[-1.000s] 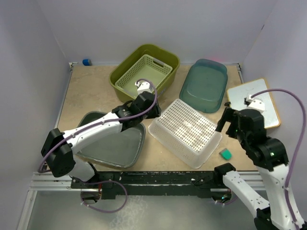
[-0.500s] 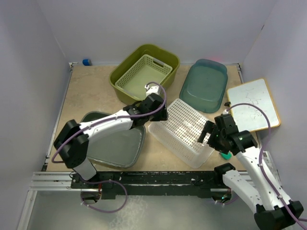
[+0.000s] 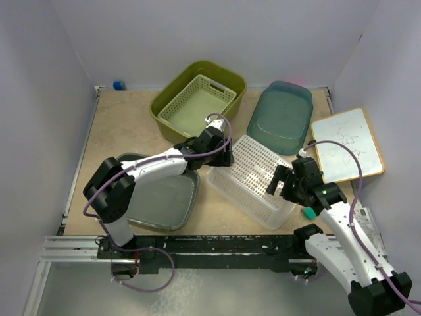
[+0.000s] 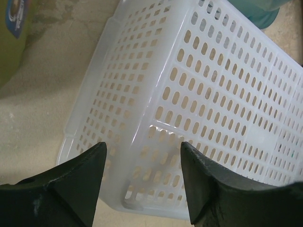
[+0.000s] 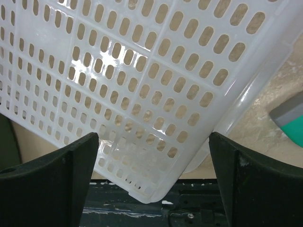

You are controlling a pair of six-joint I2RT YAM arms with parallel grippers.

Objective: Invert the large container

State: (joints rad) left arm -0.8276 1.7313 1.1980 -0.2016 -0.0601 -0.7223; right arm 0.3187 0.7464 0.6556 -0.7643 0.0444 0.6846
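The large white perforated basket [image 3: 253, 181] lies in the middle of the table with its holed base facing up. My left gripper [image 3: 220, 158] is open at its far-left corner; in the left wrist view the fingers straddle that corner [image 4: 203, 94] without touching it, the gripper [image 4: 142, 179] empty. My right gripper [image 3: 279, 184] is open wide at the basket's near-right side. In the right wrist view the basket [image 5: 118, 71] fills the space above the gripper [image 5: 154, 179], with its corner between the fingers.
An olive tub [image 3: 168, 112] holding a smaller pale basket [image 3: 197, 99] stands at the back. A teal tub [image 3: 279, 118] lies base up at back right, a whiteboard [image 3: 346, 143] at the right. A grey-green tub [image 3: 158, 197] sits at left. A teal eraser [image 3: 308, 212] lies near the right arm.
My right arm has swung left and down from beside the whiteboard to the basket's near-right side. My left gripper has moved right to the basket's far-left corner. The basket has shifted slightly.
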